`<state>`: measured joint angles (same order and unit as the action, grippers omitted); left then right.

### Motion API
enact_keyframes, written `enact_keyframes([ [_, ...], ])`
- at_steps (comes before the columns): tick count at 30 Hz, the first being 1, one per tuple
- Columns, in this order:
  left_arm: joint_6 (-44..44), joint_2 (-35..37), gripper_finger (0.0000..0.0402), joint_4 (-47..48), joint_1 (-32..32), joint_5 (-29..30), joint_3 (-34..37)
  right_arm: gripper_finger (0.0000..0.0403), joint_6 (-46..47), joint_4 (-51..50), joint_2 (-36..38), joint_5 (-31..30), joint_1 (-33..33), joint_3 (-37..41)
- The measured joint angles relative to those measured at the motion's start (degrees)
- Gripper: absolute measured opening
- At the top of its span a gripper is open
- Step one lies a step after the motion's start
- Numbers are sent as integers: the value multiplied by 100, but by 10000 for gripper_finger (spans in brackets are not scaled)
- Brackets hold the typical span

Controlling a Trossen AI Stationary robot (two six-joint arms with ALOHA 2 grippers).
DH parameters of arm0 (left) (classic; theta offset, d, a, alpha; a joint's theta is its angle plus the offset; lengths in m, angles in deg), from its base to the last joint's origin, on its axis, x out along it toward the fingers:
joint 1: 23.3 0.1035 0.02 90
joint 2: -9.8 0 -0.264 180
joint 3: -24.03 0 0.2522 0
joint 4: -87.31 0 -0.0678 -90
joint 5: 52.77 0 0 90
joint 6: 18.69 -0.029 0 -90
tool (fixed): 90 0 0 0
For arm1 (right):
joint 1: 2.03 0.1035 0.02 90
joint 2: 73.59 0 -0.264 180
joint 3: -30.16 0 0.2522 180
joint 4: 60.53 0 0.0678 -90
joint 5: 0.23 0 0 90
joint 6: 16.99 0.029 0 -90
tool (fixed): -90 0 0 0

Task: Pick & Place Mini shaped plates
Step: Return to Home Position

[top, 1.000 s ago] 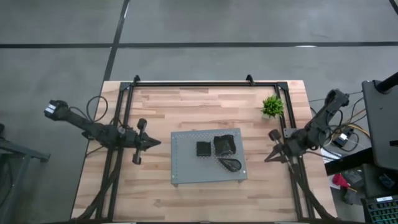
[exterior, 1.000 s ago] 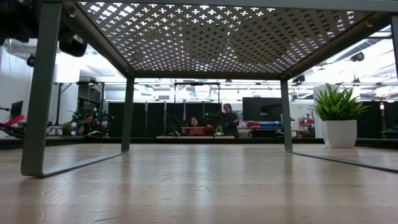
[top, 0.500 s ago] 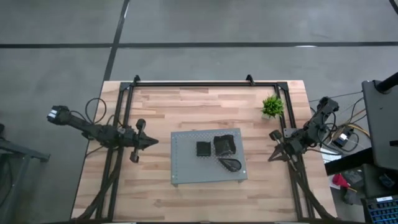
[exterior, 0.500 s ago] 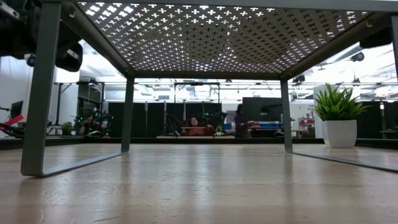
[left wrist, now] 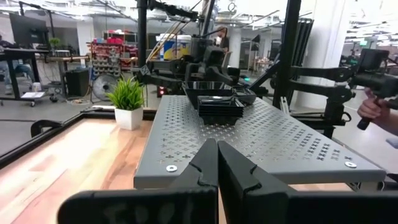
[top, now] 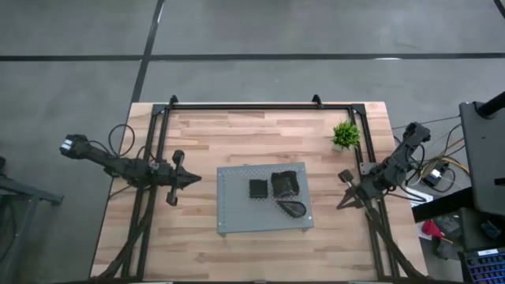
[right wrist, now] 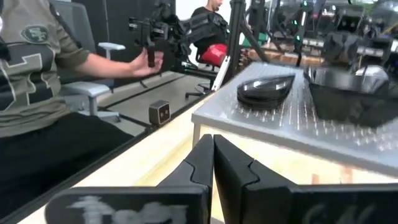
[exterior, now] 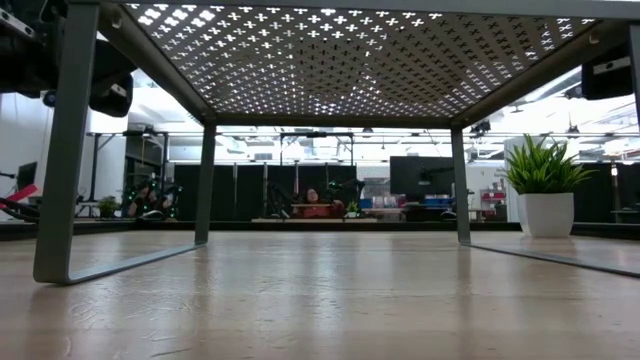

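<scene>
Three mini shaped plates, all black, rest on top of the grey perforated board (top: 237, 217): a square one (top: 258, 188), a wavy-edged squarish one (top: 285, 183) and a teardrop one (top: 292, 208). My left gripper (top: 196, 180) hovers left of the board, shut and pointing at it, clear of everything. In the left wrist view its shut fingers (left wrist: 217, 152) face the board's edge (left wrist: 186, 171), with the plates (left wrist: 219, 102) farther back. My right gripper (top: 349, 190) hovers right of the board, also shut. The right wrist view shows the teardrop plate (right wrist: 266, 90) and a deeper dish (right wrist: 348, 93).
A small green potted plant (top: 346, 136) stands near the table's far right corner. The board stands raised on legs (exterior: 62, 150). A black frame (top: 245, 106) runs along the table's edges. A seated person (right wrist: 37, 74) with a hand-held controller (right wrist: 149, 59) shows beyond the table.
Both grippers have sunk a little. In the low view the left one shows lower beside the board's leg, and the right one has come into sight at the upper right. The plates and the board have stayed put.
</scene>
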<state>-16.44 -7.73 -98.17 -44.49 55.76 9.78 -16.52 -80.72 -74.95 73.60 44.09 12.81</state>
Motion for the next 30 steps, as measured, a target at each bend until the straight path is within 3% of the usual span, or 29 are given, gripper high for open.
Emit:
enact_keyframes([
  [5, 14, -1, 0, 1, 0, 0, 0, 8, 381, -35, -141, -20, -2, 4],
  [12, 14, -1, 0, 3, 0, 0, 0, 8, -178, 128, -324, -32, -2, 36],
  [30, 14, -1, 0, 6, 0, 0, 4, 8, -200, 128, -330, -34, -2, 39],
])
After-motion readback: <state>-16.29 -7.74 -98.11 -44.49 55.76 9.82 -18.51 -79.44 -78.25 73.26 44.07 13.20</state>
